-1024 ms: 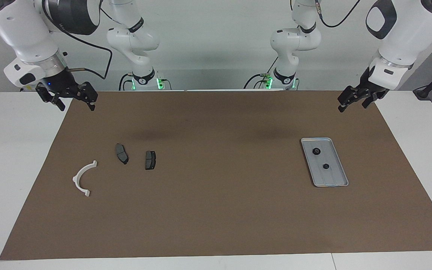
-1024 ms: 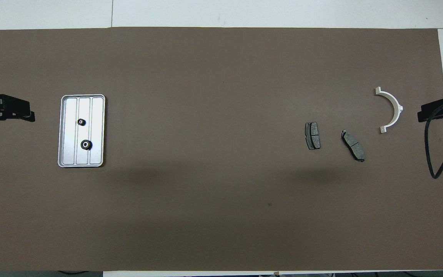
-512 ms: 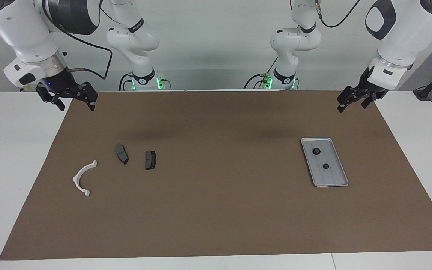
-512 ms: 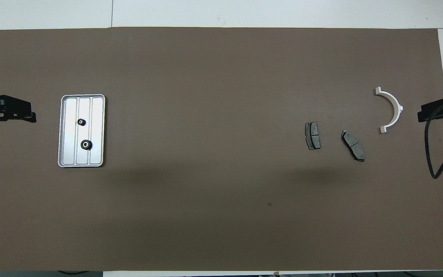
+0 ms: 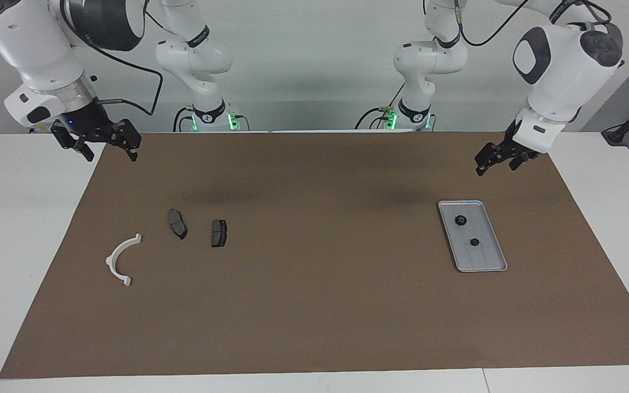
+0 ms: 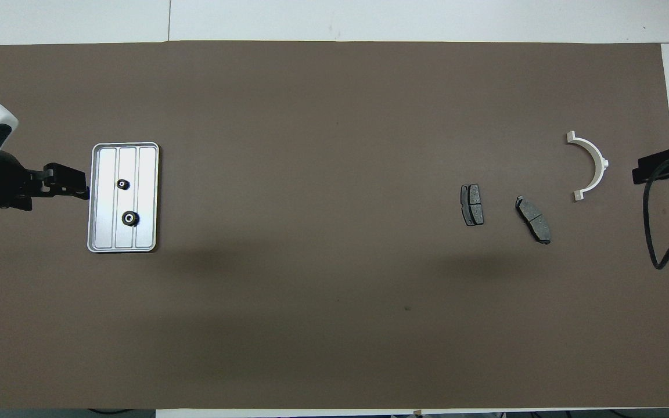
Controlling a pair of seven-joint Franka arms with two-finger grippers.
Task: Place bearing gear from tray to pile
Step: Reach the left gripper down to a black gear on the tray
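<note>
Two gears [image 5: 461, 220] sit inside the tray [image 5: 494, 248] rim, untouched.

A: anyone make out teeth on the two gears [image 5: 467, 231] in the tray [image 5: 492, 256]? tiny, but I can overhead.
B: same — and overhead, the right gripper [image 6: 651, 169] is cut off by the frame edge, arm not shown.

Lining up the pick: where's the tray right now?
The tray lies on the brown mat toward the left arm's end, two gears in it, the left gripper raised beside it.
</note>
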